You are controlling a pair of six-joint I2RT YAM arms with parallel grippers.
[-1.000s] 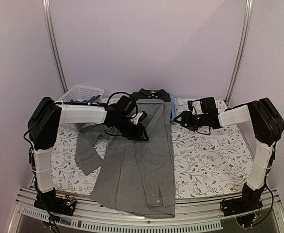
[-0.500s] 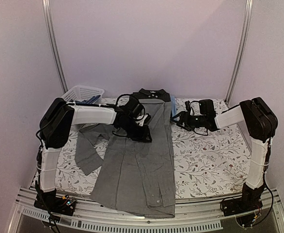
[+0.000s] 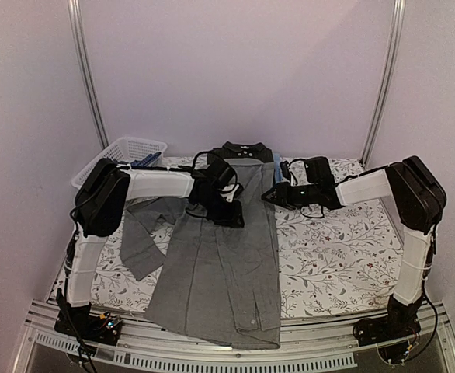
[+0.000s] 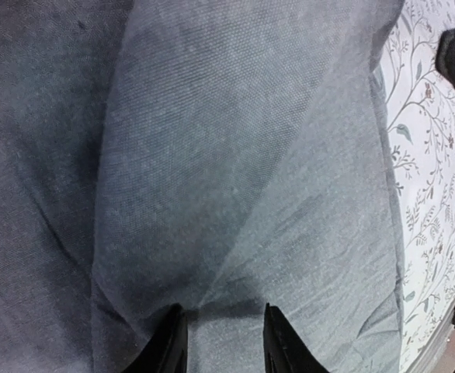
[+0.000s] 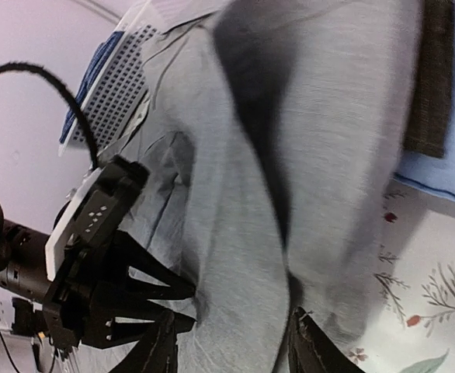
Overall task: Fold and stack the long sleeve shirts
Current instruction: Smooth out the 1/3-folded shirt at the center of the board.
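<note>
Now right tool (image 3: 268, 196) nearer grey shirt (image 3: 220, 272)

Plain grey shirt (image 3: 220, 272), white floral tablecloth (image 3: 328, 256)

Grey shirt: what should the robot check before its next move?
1. Left gripper pinches the grey shirt: not ok, its fingers are apart.
2. Shirt edge sits between the right gripper fingers: not ok, they are still above the shirt.
3. Right gripper squeezes tight: not ok, it is still closing.
4. Sleeve tucked in: not ok, it sprawls out on the table.
5. Hem on the table: not ok, it hangs over the near edge.
</note>
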